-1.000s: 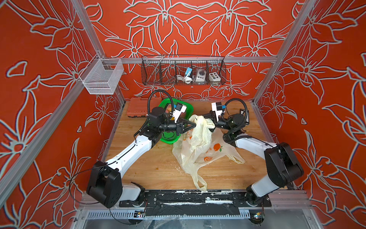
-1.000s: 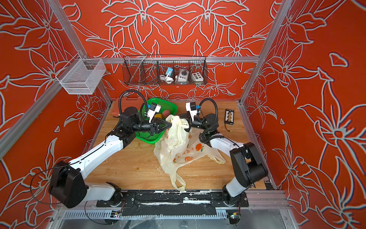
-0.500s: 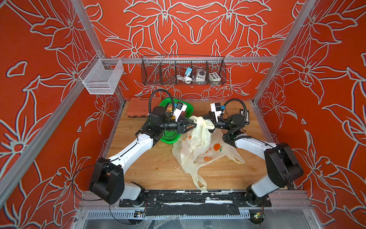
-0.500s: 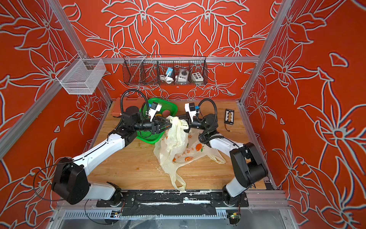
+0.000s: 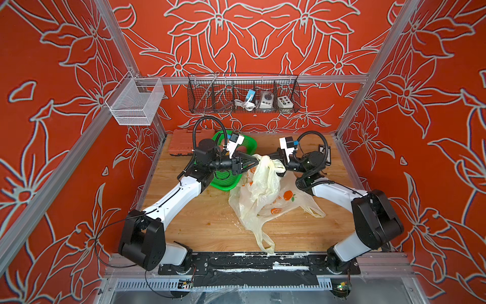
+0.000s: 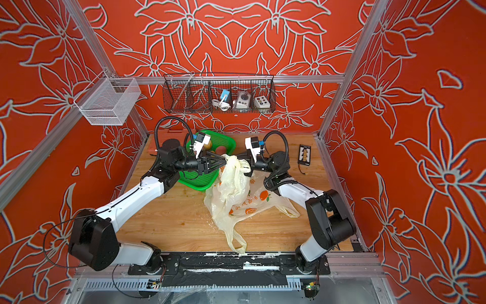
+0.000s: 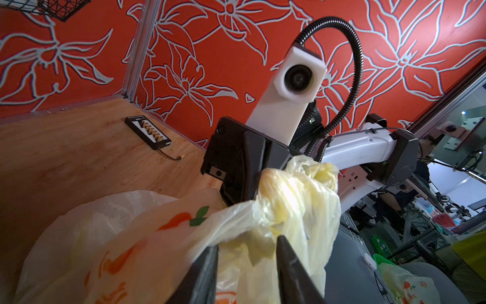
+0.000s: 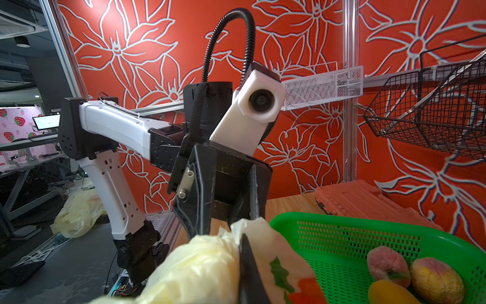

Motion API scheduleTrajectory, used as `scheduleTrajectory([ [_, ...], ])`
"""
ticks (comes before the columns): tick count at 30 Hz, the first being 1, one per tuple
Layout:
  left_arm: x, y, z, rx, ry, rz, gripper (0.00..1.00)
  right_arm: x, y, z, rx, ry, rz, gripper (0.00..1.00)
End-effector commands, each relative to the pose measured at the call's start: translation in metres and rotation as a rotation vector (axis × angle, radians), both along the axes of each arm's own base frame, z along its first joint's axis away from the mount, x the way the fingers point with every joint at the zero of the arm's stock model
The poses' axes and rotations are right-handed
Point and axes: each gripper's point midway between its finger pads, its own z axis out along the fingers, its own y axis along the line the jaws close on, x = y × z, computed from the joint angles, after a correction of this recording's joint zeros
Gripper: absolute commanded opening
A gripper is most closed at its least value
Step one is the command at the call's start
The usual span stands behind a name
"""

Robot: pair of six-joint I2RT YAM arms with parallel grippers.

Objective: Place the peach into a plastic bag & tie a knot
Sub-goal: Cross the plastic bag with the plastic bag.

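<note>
On my left gripper the jaws have spread, straddling the plastic bag at its neck; a peach is lying in the green basket, and whether one is bagged I cannot tell; my right gripper is pinching the neck; I'm judging knotting underway, needing a regrip.

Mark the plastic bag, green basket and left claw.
plastic bag (image 5: 263, 202), in a top view, crumpled body
green basket (image 5: 226, 186), in a top view, near rim
left claw (image 5: 255, 163), in a top view, between fingertips
</note>
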Motion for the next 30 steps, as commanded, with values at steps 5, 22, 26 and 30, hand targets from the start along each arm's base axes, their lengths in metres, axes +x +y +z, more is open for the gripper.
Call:
scheduleTrajectory([
  [5,-0.004,-0.002,0.011,-0.03,-0.042,-0.039,0.28,-0.015,0.0,0.022,0.034,-0.069,0.041,0.0],
  [22,-0.02,-0.022,-0.003,-0.017,-0.047,-0.14,0.25,-0.023,0.005,0.032,0.049,-0.079,0.063,0.0],
  [26,-0.023,-0.022,-0.002,-0.017,-0.052,-0.158,0.03,-0.024,0.005,0.033,0.05,-0.08,0.063,0.02],
  [30,-0.027,-0.021,-0.005,0.004,-0.052,-0.161,0.0,-0.024,0.002,0.031,0.039,-0.085,0.053,0.07],
])
